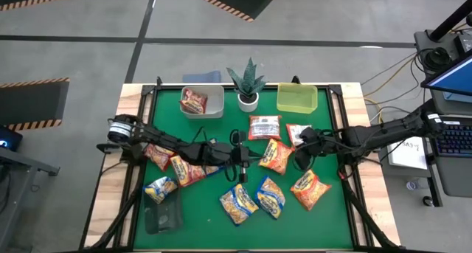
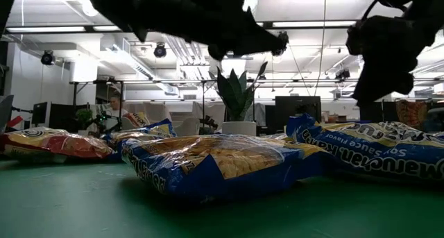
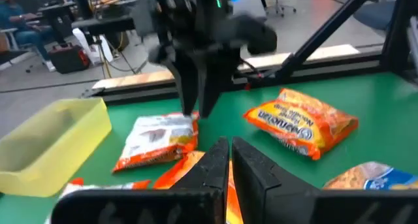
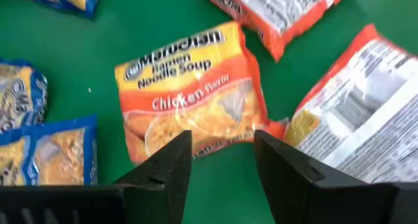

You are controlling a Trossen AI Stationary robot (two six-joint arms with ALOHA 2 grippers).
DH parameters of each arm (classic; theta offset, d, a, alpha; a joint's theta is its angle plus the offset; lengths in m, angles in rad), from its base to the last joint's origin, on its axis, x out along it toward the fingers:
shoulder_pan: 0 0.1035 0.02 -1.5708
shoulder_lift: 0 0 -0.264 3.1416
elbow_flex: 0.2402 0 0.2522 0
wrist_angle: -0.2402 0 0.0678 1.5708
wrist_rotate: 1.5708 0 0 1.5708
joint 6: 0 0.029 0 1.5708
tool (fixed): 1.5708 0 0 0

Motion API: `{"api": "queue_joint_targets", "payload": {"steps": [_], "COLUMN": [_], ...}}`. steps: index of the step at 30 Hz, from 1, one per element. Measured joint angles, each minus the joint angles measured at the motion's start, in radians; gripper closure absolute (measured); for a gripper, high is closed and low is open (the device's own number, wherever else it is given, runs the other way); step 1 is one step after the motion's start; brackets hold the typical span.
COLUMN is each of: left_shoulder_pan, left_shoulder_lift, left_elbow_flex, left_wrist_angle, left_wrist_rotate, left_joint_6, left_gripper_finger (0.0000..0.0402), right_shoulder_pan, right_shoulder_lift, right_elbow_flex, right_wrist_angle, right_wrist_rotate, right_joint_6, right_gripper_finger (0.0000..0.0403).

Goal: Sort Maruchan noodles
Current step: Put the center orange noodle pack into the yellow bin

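Several Maruchan packets lie flat on the green mat (image 1: 206, 216): orange ones (image 1: 276, 156) (image 1: 310, 189), blue-yellow ones (image 1: 271, 196) (image 1: 237, 205), red ones (image 1: 188, 170), and two showing their white backs (image 1: 264, 126) (image 1: 297, 133). One red packet (image 1: 194, 100) lies in the grey bin (image 1: 214, 105). My right gripper (image 4: 222, 152) is open and hovers over the orange chicken packet (image 4: 192, 87), above the table in the low view (image 2: 378, 51). My left gripper (image 3: 230, 162) is shut and raised mid-table (image 1: 243, 163), facing the right gripper.
A yellow-green bin (image 1: 297, 98) and a potted green plant (image 1: 248, 83) stand at the far edge beside the grey bin. A dark clear container (image 1: 164, 216) sits near the left front corner. Bare mat shows along the near edge. A laptop and cables lie off the table's right side.
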Motion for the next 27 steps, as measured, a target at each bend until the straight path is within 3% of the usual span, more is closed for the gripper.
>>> {"api": "queue_joint_targets", "payload": {"steps": [7,11,20,27], "left_shoulder_pan": [0.01,0.016,0.035,0.05], "left_shoulder_lift": [0.147,0.231,0.35,0.354], "left_elbow_flex": [0.095,0.165,0.32,0.309], "left_wrist_angle": [0.001,-0.026,-0.343,-0.425], "left_wrist_rotate": [0.002,0.066,0.079,0.075], "left_joint_6": [0.0,-0.001,-0.03,-0.057], "left_gripper_finger": [0.0401,0.0401,0.0402,0.0402], "right_shoulder_pan": [-0.081,-0.14,-0.254,-0.309], "right_shoulder_lift": [0.007,0.026,0.106,0.199], "right_elbow_flex": [0.029,0.036,0.037,0.037], "right_wrist_angle": [-0.001,0.004,0.046,0.179], "right_wrist_rotate": [-0.038,-0.104,-0.225,-0.324], "right_joint_6": [-0.068,-0.099,-0.212,-0.31], "right_gripper_finger": [0.0182,0.0148,0.0094,0.0075]}}
